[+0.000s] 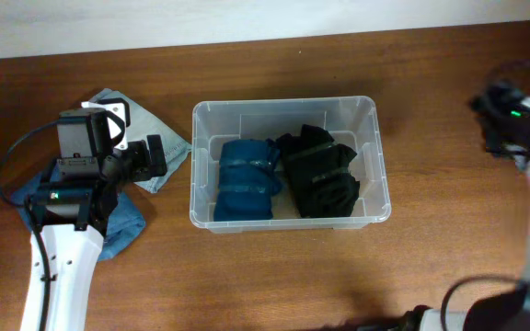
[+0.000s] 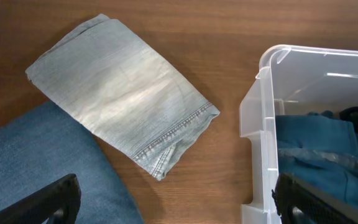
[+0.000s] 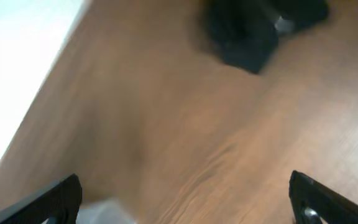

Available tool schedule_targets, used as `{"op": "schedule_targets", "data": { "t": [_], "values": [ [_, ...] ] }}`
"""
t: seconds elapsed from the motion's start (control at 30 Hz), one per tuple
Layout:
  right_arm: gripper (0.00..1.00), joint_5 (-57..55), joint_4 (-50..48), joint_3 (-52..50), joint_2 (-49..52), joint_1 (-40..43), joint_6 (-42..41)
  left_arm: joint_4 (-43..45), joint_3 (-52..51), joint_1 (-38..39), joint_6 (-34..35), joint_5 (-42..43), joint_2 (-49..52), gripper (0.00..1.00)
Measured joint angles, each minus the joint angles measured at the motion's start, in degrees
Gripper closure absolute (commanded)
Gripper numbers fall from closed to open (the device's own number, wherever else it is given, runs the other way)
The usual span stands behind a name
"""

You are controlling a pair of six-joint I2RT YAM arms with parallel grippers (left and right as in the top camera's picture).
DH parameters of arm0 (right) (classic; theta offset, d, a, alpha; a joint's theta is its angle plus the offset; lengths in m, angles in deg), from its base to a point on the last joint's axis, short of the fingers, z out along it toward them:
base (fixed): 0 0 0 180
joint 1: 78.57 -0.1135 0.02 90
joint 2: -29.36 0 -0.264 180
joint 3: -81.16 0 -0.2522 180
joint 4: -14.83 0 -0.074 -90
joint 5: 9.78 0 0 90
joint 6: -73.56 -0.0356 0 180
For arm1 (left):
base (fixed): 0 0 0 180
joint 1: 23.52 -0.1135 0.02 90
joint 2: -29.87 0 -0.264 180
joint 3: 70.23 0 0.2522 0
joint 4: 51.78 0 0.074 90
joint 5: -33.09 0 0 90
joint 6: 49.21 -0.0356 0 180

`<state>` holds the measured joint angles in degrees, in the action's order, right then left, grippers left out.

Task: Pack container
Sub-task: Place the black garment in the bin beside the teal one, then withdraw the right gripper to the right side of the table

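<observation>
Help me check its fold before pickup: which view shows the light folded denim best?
Left wrist: the light folded denim lies whole and unobstructed, hem stitching clear. Overhead, the left arm hides most of it. Right wrist shows none of it.

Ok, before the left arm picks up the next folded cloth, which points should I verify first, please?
1. Left gripper is open and empty: ok.
2. Light blue folded denim cloth lies flat on the brown wooden table, with nothing on top of it: ok.
3. Clear rectangular plastic container has no lid on: ok.
4. Free room inside, beside the folded blue garment and the folded black garment: cannot tell; they cover most of the floor.
5. Right gripper is far from the container: ok.
</observation>
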<state>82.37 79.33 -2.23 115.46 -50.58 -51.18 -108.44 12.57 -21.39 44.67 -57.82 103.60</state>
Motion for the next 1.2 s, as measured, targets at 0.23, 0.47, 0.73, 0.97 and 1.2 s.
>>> {"op": "schedule_targets", "data": {
  "t": [0.23,0.47,0.73,0.97,1.2],
  "values": [
    [0.02,18.2,-18.3,-8.3,13.4,18.8,-0.5,0.0,0.0,0.0,0.0,0.0,0.0,0.0],
    [0.02,24.9,-33.7,-14.4,21.6,22.6,2.1,0.0,0.0,0.0,0.0,0.0,0.0,0.01],
    [0.02,27.3,-47.1,-15.8,27.5,22.6,3.5,0.0,0.0,0.0,0.0,0.0,0.0,0.01],
    [0.0,29.1,-60.9,-15.0,34.4,22.6,0.6,0.0,0.0,0.0,0.0,0.0,0.0,0.01],
    [0.61,29.7,-67.1,-13.5,39.1,22.9,-2.9,0.0,0.0,0.0,0.0,0.0,0.0,0.01]
  ]
}}
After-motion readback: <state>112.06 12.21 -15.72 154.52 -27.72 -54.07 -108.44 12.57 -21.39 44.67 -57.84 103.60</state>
